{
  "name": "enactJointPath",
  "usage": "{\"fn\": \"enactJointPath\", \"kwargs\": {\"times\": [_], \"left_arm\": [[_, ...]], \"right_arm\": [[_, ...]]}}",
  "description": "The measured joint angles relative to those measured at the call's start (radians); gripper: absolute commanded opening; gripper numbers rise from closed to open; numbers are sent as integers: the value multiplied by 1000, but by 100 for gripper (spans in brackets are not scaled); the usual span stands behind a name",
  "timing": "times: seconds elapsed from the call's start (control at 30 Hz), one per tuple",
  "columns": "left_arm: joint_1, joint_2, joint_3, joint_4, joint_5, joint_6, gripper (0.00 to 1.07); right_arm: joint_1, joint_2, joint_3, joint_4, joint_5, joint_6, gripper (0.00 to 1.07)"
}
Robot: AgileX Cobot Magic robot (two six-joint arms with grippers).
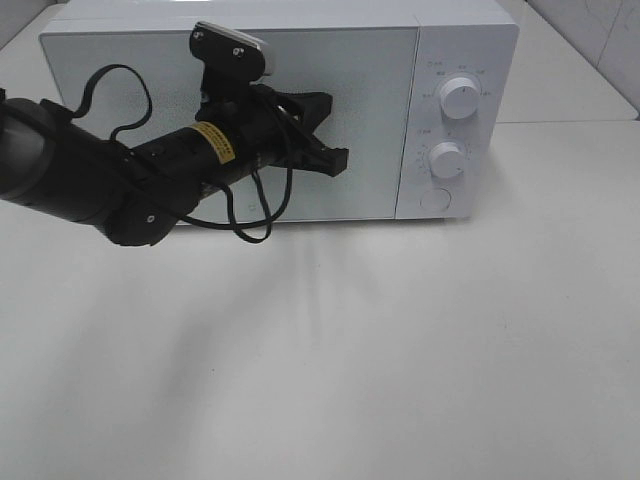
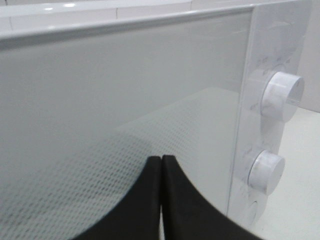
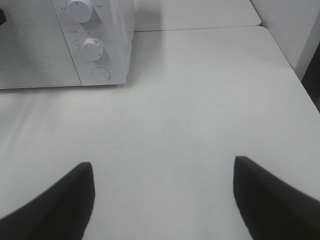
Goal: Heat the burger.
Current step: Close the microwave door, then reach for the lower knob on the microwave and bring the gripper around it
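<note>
White tabletop (image 1: pixel 400 350) carrying white microwave (image 1: pixel 470 50) at the back. Door (image 1: pixel 130 110) closed flush, frosted and dotted, so no seeing inside. Left arm (image 1: pixel 90 180) reaching across in front of door. Left pincer (image 1: pixel 335 158) pressed together, gripping nothing, aimed toward door's right edge beside control panel; touching door or just off it, cannot tell. Right pincer (image 3: pixel 163 161) spread wide apart, holding nothing, hanging above bare tabletop well apart from microwave, out of the high view. Upper knob (image 1: pixel 458 98) and lower knob (image 1: pixel 447 159) on panel, round button (image 1: pixel 434 200) beneath them. Burger nowhere visible in any view: not on tabletop, not in either pincer. Likely inside behind closed door, but cannot confirm.

Judged step: either loaded with door shut, or door yet to be opened; cannot tell which. With closed pincer so near panel, looks like going for door face. Next move, if burger inside: shift right onto a knob, part pincer to clasp rim, turn to set time without slipping. If not inside: press round button to release door.
</note>
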Motion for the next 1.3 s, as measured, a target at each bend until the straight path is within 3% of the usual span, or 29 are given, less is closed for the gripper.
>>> {"fn": "enactJointPath", "kwargs": {"times": [0.1,0.47,0.83,1.07,1.1,1.13,1.17,1.23,1.27,1.3], "left_arm": [[-36,20,-64,-22,34,0,0],[-71,18,-104,-64,72,9,0],[-102,-138,-111,-170,416,128,0],[-154,-250,-107,-142,742,150,0],[-172,-285,-106,-128,887,153,3],[-172,-285,-106,-128,887,153,3],[-187,-320,-106,-125,1033,153,10],[-194,-335,-106,-123,1092,153,16],[-208,-370,-106,-122,1231,149,31],[-208,-370,-106,-122,1231,149,31]], "right_arm": [[0,0,0,0,0,0,76],[0,0,0,0,0,0,76],[0,0,0,0,0,0,76],[0,0,0,0,0,0,76],[0,0,0,0,0,0,76],[0,0,0,0,0,0,76],[0,0,0,0,0,0,76],[0,0,0,0,0,0,76],[0,0,0,0,0,0,76],[0,0,0,0,0,0,76]]}}
